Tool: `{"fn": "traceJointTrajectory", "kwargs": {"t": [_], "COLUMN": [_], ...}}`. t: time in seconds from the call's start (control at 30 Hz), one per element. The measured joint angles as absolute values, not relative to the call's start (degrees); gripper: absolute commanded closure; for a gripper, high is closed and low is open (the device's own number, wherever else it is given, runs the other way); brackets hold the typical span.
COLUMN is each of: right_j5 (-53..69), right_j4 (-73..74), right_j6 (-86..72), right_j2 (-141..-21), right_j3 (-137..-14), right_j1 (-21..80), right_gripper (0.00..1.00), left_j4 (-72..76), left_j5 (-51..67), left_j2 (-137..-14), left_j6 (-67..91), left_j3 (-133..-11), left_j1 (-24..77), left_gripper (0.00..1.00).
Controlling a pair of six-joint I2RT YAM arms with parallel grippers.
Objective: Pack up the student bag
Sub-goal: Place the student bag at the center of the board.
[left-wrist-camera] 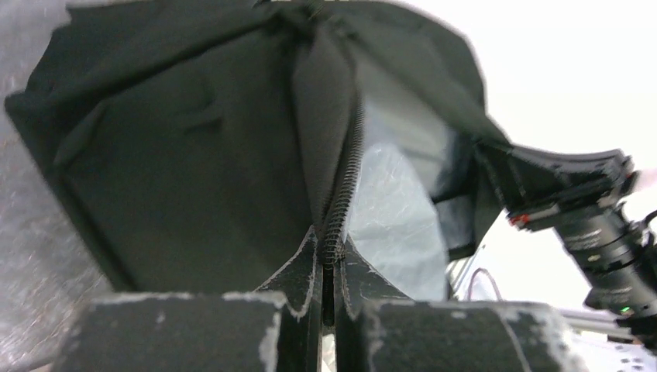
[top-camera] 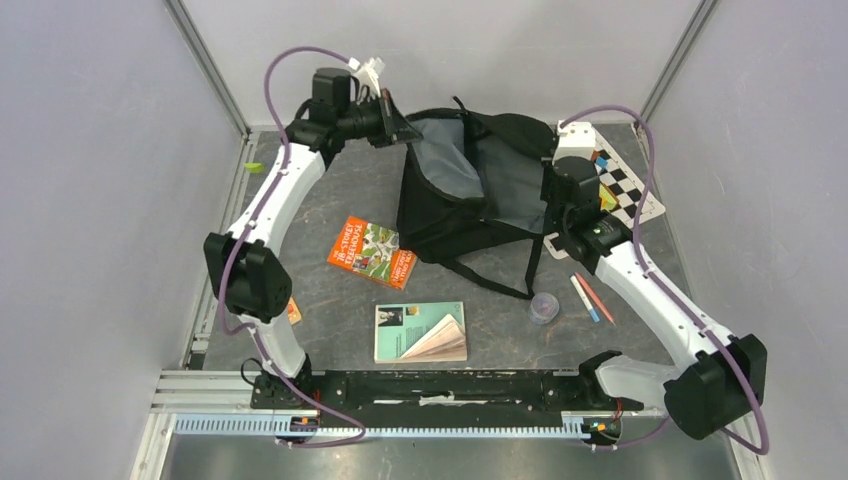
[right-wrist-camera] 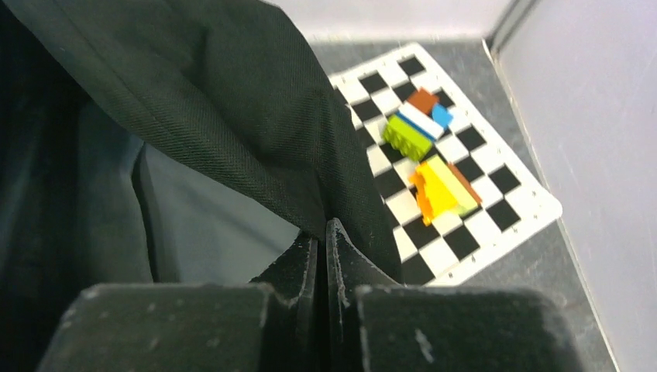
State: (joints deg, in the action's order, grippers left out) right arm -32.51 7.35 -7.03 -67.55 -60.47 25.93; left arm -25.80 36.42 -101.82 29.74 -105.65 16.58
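Black soft fabric makes up the student bag (top-camera: 470, 195), which sits on the far middle part of the table (top-camera: 320, 300), between the two arms. Its mouth is pulled wide open, so the grey lining inside is visible. Long black straps (top-camera: 495, 275) trail from the bag toward the near side of the table.

The left gripper (left-wrist-camera: 329, 263) is closed tightly on the left edge of the bag's opening. In the left wrist view the zipper runs straight down between its fingers. The right gripper (right-wrist-camera: 324, 232) is also closed, and it pinches a fold of black fabric at the right edge of the opening. The two edges are held up and apart from each other.

Just right of the bag, at the far right corner, lies a black-and-white checkered mat (top-camera: 635, 195) with small coloured bricks (right-wrist-camera: 442, 186) on it. On the near left side of the bag an orange book (top-camera: 372, 252) lies flat. Nearer to the arm bases there is a pale green book (top-camera: 420, 332) with its pages partly open. To the right of it stands a small round purple container (top-camera: 543, 307), and just beside that two pens (top-camera: 590, 298) lie side by side. A small orange thing (top-camera: 293, 312) is partly hidden by the left arm; I cannot tell what it is.
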Motion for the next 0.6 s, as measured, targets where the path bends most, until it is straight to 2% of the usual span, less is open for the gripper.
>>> {"fn": "traceJointTrajectory", "kwargs": {"t": [0.2,0.27,0.43,0.53,0.6], "right_j5": [-28.40,-27.07,-24.60,-23.33,-22.50], "right_j4": [6.00,5.48,4.80,4.80,5.02], "right_j6": [-9.98,-10.81,-11.86,-12.03,-12.14], "right_j2": [-68.14,-68.27,-70.17,-71.50,-71.85], "right_j3": [-51.90,-50.13,-47.83,-46.39,-45.52], "right_j1": [19.42,17.96,16.14,15.35,14.81], "right_gripper": [0.99,0.94,0.88,0.80,0.70], "left_j4": [-26.87,-26.55,-24.40,-23.73,-23.70], "left_j5": [37.74,38.37,39.77,39.03,37.80], "left_j2": [-106.45,-107.24,-109.71,-112.09,-113.71], "left_j6": [23.53,22.28,21.28,20.21,18.98], "left_j3": [-98.70,-97.14,-93.47,-92.47,-92.40], "left_j1": [16.58,16.58,17.63,19.53,22.33], "left_gripper": [0.98,0.98,0.98,0.98,0.98]}}
